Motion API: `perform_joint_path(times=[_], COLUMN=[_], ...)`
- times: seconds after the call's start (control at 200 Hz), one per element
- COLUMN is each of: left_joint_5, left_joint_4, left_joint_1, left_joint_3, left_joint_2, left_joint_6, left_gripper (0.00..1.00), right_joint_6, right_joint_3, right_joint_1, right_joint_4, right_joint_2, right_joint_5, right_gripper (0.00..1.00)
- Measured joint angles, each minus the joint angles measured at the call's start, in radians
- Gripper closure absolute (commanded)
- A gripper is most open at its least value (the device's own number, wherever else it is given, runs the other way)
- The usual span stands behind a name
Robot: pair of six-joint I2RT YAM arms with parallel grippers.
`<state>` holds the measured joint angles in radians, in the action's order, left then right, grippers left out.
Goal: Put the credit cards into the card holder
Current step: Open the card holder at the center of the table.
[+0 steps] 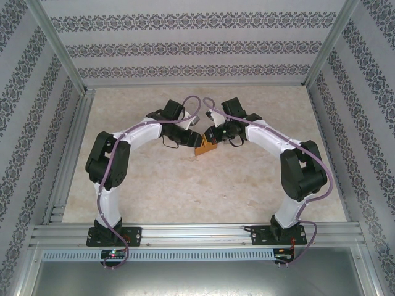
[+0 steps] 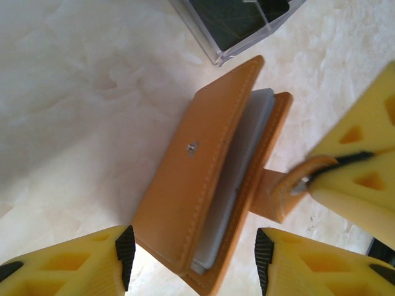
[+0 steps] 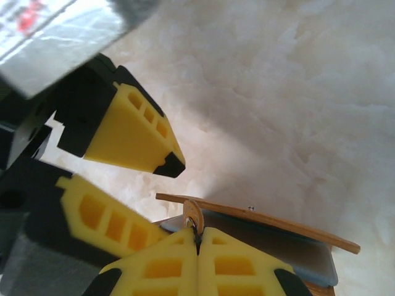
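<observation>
Orange card holder hangs partly open above the table
The left gripper, about half open, straddles its near end without a grip. The right gripper is pinched closed on its snap tab.

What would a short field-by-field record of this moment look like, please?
card holder: orange, partly open above the table, pale pockets showing
right pincer: shut on the card holder's snap tab
left pincer: open, one finger on either side of the card holder
credit cards: stack lying on the table just beyond the card holder
arms: both reach in to meet over the card holder at mid-table
</observation>
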<state>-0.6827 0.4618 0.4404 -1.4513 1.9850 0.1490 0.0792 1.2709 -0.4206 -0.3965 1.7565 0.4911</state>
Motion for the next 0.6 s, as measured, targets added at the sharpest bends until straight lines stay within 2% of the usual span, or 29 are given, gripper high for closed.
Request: perform_joint_path(times=[0.15, 0.265, 0.305, 0.415, 0.49, 0.6], left_joint_5=[0.003, 0.002, -0.001, -0.005, -0.010, -0.010], left_joint_4=[0.004, 0.004, 0.003, 0.003, 0.003, 0.003], left_joint_1=[0.000, 0.000, 0.000, 0.000, 0.000, 0.000], left_joint_3=[-0.014, -0.022, -0.027, -0.031, -0.031, -0.031], left_joint_2=[0.020, 0.024, 0.027, 0.032, 0.036, 0.040], left_joint_6=[-0.012, -0.011, -0.015, -0.018, -0.017, -0.013], left_gripper=[0.52, 0.72, 0.74, 0.74, 0.64, 0.62], right_joint_6=[0.000, 0.000, 0.000, 0.000, 0.002, 0.003], right_joint_3=[-0.004, -0.018, -0.026, -0.038, -0.044, -0.055], right_joint_1=[0.000, 0.005, 0.006, 0.013, 0.017, 0.023], right_joint_4=[0.003, 0.008, 0.008, 0.010, 0.019, 0.032], right_joint_2=[-0.011, -0.019, -0.023, -0.029, -0.030, -0.034], right_joint_5=[0.006, 0.008, 0.009, 0.012, 0.014, 0.017], right_gripper=[1.00, 1.00, 1.00, 1.00, 1.00, 1.00])
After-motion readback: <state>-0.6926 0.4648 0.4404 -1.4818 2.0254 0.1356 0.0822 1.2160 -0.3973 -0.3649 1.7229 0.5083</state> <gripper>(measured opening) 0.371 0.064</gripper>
